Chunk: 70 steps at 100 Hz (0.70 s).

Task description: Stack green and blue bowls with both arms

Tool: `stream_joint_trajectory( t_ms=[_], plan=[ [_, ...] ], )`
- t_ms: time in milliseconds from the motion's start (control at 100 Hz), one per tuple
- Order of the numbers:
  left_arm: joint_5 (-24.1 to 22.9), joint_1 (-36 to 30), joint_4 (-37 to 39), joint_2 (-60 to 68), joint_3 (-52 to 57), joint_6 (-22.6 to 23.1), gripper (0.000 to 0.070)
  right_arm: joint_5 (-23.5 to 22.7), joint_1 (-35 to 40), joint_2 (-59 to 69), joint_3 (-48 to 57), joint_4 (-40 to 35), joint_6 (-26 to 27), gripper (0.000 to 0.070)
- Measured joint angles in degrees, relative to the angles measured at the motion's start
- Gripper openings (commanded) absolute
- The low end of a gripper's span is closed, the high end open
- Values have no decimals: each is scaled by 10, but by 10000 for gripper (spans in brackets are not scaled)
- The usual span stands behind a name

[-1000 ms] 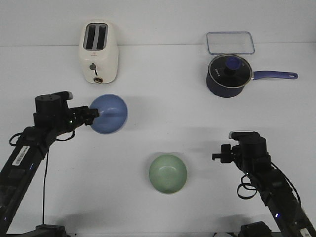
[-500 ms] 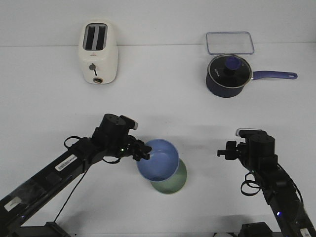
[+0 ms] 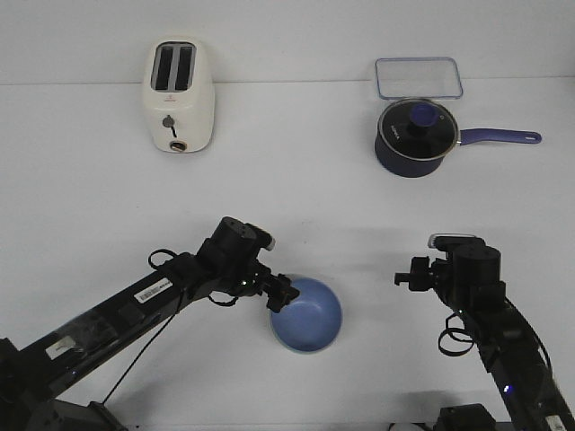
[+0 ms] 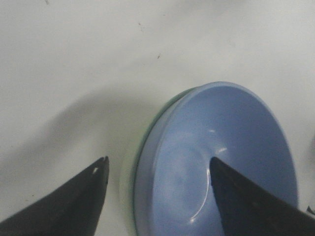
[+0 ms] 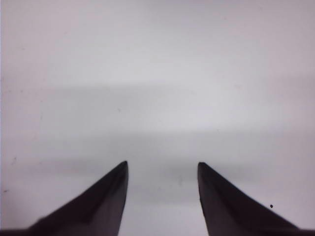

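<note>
Nearest the robot, the blue bowl (image 3: 307, 314) sits nested in the green bowl (image 4: 147, 142), whose rim shows only as a thin edge in the left wrist view. The left tool (image 3: 280, 294) is spread wide, its fingers straddling the blue bowl's rim, one inside and one outside. The right tool (image 3: 402, 278) hangs released over bare bench (image 3: 296, 189). Farther back stand a toaster (image 3: 178, 95), a saucepan (image 3: 419, 136) and a clear container (image 3: 419, 77).

Periwinkle blue bowl (image 3: 308, 314) (green bowl (image 4: 139, 156) rim beneath)
</note>
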Motion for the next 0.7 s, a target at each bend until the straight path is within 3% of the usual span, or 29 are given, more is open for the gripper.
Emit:
stream_joint_trajectory(
  t_ms=[120,210,280,340,370,510,700],
  plan=[
    [-2,33,-1,-45,-1,0,421,-17,0,0,0,0,-2,288],
    [-38,71,0,-106,-1,8,388,-33,0,-7,0,1,-7,280],
    [-86,103,2,-153,-1,22,225,-46,0,-23,0,11,-11,215],
    [-137,130,0,-189,-1,40,0,-55,0,-42,0,23,-14,50],
    [-163,144,-2,-205,-1,49,22,-56,0,-54,0,28,-15,0],
    [-264,210,-27,-270,-4,82,12,-56,0,-123,-14,83,-20,0],
    [-283,283,77,-402,-139,104,12,-50,0,-283,-105,186,-45,0]
  ],
)
